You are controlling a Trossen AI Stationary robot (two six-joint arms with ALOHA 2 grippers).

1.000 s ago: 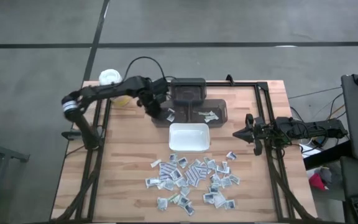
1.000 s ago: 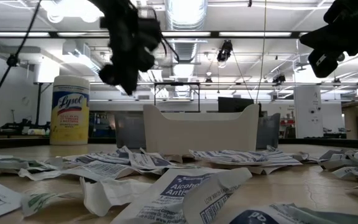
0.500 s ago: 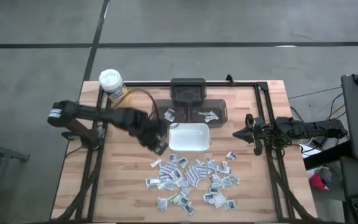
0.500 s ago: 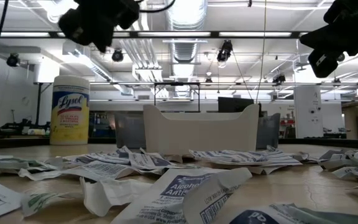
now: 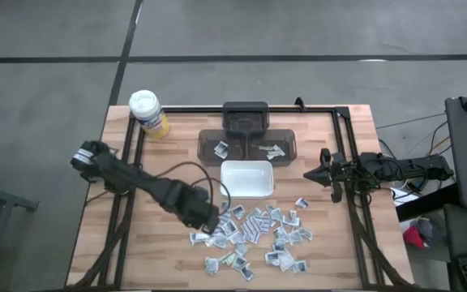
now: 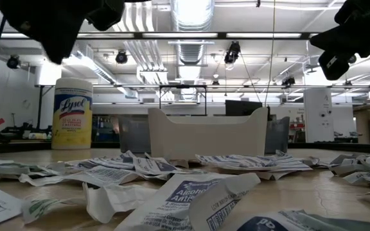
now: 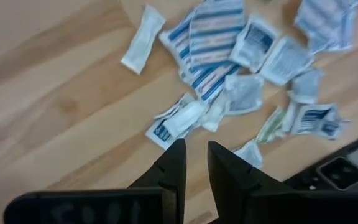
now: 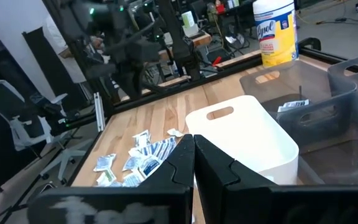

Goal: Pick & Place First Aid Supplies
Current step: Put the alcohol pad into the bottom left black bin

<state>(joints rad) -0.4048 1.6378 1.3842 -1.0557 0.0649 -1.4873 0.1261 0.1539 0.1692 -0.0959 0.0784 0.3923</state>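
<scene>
While the left tool [image 5: 210, 225] hovers, fingers slightly parted and empty, at the edge of the first aid supplies [image 5: 254, 235] scattered on the desk [image 5: 160, 243], it should settle over one outlying packet — not the overlapping heap — as the closed right tool [image 5: 308, 173] waits aside.

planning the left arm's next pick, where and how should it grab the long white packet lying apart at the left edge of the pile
Take the long white packet across its narrow middle, coming straight down from above. It lies flat on bare wood table, clear of the other packets, so the fingers have room on both long sides. The left tool hangs above the pile's edge, nearly closed; it likely needs to open first.
</scene>
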